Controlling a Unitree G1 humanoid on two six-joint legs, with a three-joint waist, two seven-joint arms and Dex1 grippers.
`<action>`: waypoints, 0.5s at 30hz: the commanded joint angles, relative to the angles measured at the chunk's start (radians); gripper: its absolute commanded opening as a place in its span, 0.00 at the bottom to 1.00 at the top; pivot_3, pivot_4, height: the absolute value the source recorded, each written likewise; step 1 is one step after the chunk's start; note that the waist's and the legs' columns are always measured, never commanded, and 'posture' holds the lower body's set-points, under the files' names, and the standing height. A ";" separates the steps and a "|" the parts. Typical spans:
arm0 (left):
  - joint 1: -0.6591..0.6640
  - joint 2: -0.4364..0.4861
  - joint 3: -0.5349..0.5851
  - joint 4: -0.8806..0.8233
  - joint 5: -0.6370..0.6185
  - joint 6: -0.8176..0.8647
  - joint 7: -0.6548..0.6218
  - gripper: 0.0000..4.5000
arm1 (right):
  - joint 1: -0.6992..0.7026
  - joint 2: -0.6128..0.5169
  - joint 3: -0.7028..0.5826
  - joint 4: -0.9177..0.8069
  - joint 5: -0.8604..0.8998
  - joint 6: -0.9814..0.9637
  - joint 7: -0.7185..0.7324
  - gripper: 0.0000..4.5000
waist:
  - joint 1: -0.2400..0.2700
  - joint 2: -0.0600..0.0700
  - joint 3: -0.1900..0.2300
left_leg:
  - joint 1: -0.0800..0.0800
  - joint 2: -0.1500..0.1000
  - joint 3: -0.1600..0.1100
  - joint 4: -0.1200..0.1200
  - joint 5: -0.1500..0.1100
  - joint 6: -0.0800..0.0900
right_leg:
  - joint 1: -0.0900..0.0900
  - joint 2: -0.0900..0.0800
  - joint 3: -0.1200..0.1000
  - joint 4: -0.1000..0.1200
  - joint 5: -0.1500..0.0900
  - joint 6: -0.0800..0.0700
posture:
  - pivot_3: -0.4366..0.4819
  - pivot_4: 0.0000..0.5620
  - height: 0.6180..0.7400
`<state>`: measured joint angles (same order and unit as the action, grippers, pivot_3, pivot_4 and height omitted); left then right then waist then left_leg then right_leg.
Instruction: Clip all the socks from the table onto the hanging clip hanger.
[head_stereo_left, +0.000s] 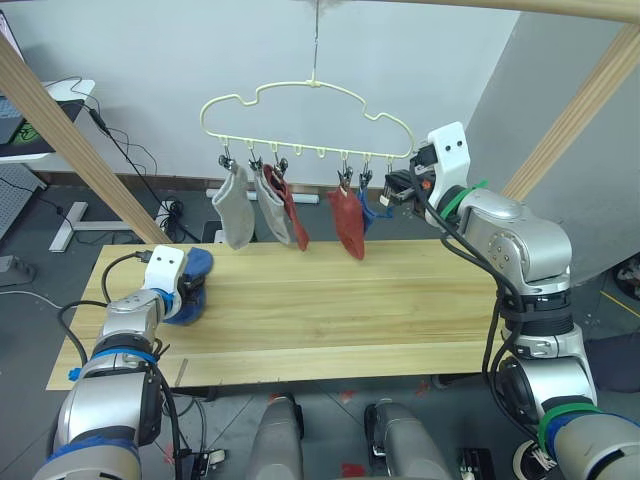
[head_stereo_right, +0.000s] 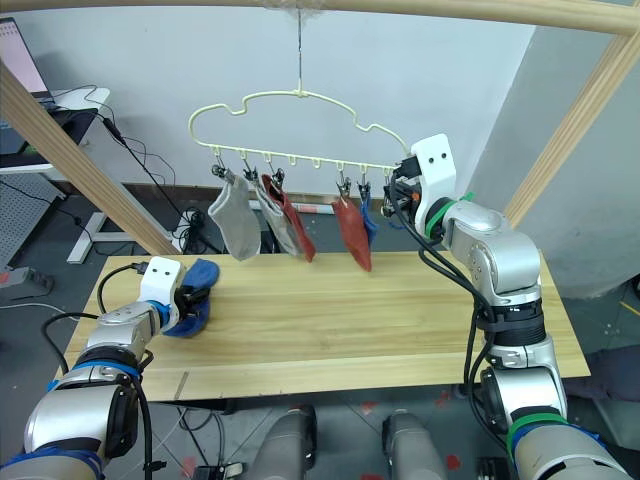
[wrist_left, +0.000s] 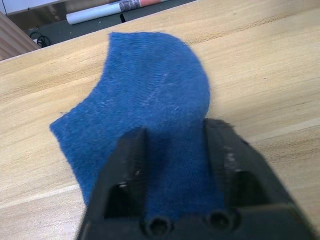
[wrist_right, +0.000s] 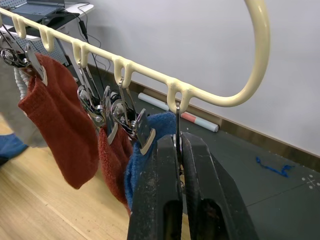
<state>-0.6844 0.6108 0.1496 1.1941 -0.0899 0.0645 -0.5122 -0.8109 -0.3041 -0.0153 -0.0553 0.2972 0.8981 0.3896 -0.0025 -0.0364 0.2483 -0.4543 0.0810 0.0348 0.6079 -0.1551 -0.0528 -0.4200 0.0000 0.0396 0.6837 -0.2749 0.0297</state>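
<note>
lab | wooden pole frame (head_stereo_left: 85, 150) | floor cables (head_stereo_left: 130, 160) | laptop desk (head_stereo_right: 60, 100)

table (head_stereo_left: 330, 310): matt pale wood | socks (head_stereo_left: 345, 222): soft knit cloth | clip hanger (head_stereo_left: 310, 100): glossy cream coating, shiny metal clips

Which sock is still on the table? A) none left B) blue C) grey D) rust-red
B: one blue sock lies flat on the table at its left end, with the left hand on it, a finger on either side of the fabric. The two grey socks and the rust-red ones hang from the clip hanger.
</note>
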 joint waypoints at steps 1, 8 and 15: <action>0.027 -0.007 0.001 0.015 0.004 0.032 -0.034 0.12 | -0.012 0.000 -0.013 -0.005 0.006 -0.019 -0.001 0.00 | 0.000 0.000 0.000 | 0.000 0.000 0.000 0.000 0.000 0.000 | 0.000 0.000 0.000 0.000 0.000 0.000 | 0.50 0.45 1.00; 0.101 -0.050 -0.024 -0.214 -0.040 0.077 -0.246 0.01 | -0.013 -0.001 -0.014 0.013 0.005 -0.042 0.003 0.00 | 0.002 0.000 0.000 | 0.000 0.000 0.000 0.000 0.000 0.000 | 0.000 -0.001 0.000 0.000 0.000 0.000 | 0.51 0.44 1.00; 0.379 -0.082 -0.182 -0.971 -0.083 0.101 -0.397 0.01 | -0.029 -0.001 -0.037 0.037 0.031 -0.030 0.014 0.00 | 0.003 0.000 0.000 | -0.001 0.001 -0.001 -0.001 0.000 0.000 | -0.001 0.000 -0.001 -0.001 0.000 -0.001 | 0.52 0.44 1.00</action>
<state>-0.3030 0.5309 -0.0355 0.3634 -0.1303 0.1577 -0.8940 -0.8222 -0.3005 -0.0246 -0.0047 0.3008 0.8608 0.3936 0.0008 -0.0362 0.2487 -0.4553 0.0822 0.0333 0.6066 -0.1551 -0.0529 -0.4203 -0.0002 0.0385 0.6832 -0.2746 0.0284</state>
